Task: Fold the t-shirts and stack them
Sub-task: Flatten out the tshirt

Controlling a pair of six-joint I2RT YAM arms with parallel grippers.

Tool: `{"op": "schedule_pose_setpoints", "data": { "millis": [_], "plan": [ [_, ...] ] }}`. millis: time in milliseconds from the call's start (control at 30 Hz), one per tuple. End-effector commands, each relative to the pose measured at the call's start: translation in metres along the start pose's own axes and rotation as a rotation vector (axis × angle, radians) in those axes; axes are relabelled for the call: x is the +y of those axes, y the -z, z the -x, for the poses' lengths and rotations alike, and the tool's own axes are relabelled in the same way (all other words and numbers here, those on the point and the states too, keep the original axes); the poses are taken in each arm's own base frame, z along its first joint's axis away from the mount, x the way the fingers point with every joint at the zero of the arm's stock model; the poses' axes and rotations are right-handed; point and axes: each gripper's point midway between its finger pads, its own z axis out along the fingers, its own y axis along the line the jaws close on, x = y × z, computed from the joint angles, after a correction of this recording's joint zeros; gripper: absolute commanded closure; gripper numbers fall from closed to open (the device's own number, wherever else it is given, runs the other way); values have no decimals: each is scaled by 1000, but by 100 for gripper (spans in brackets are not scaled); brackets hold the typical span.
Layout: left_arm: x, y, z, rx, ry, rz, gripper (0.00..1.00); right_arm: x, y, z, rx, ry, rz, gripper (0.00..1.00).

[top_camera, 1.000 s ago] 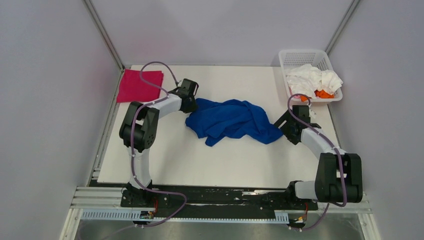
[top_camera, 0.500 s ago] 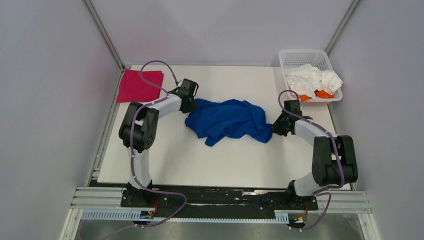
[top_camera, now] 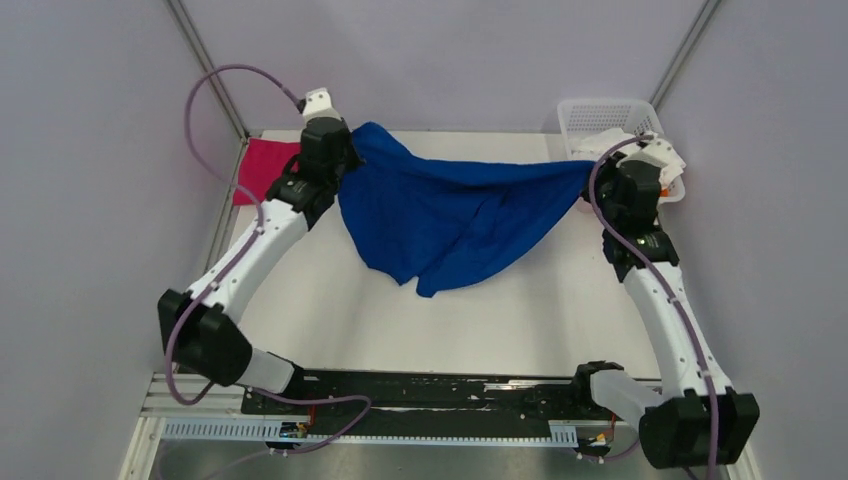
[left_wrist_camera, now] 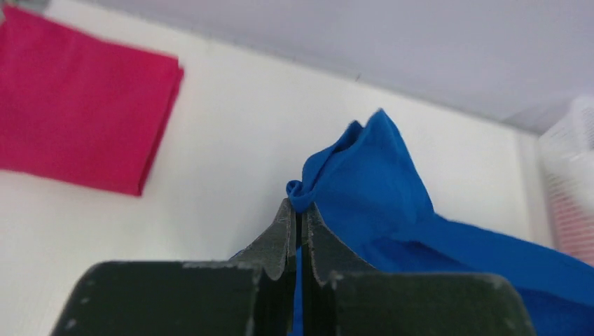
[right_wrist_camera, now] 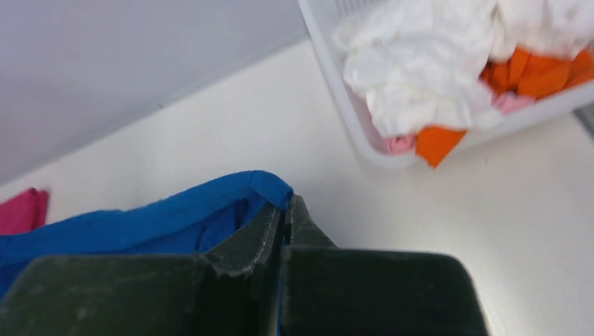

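The royal blue t-shirt [top_camera: 450,205] hangs stretched in the air between my two grippers, sagging to a point over the table's middle. My left gripper [top_camera: 345,140] is shut on its left corner; in the left wrist view the blue cloth [left_wrist_camera: 378,175] bunches at the tips of that gripper [left_wrist_camera: 298,210]. My right gripper [top_camera: 598,172] is shut on the shirt's right edge, and the right wrist view shows the blue hem [right_wrist_camera: 210,199] pinched at its tips [right_wrist_camera: 284,206]. A folded magenta-pink t-shirt [top_camera: 262,170] lies flat at the back left [left_wrist_camera: 77,105].
A white lattice basket [top_camera: 592,112] stands at the back right corner, holding crumpled white [right_wrist_camera: 420,63] and orange [right_wrist_camera: 539,73] shirts. Grey walls close in the white table [top_camera: 330,320] on three sides.
Both grippers closed on the blue shirt where it lay crumpled and lifted it up and back, pulling it taut. Both arms have stretched out toward the far side.
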Motion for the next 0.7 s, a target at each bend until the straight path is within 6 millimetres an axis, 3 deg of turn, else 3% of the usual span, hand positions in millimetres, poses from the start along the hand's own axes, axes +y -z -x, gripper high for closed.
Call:
{"op": "schedule_pose_setpoints", "data": {
  "millis": [0,33,67,133,367,500,667],
  "plan": [
    [0,79,104,-319,18,-76,100,27,76,122,-379,63,101,100],
    [1,105,124,-380,36,-109,100,31,94,138,-435,63,122,100],
    [2,118,134,-412,29,-121,100,34,117,154,-498,59,149,100],
    [7,171,167,-532,56,-183,100,42,155,178,-593,68,206,100],
    [9,306,229,-798,33,-400,100,67,283,228,-843,110,428,100],
    [7,364,247,-891,-18,-503,100,78,342,240,-924,151,535,100],
    [6,409,260,-958,-82,-572,100,86,378,245,-960,195,609,100]
  ]
}}
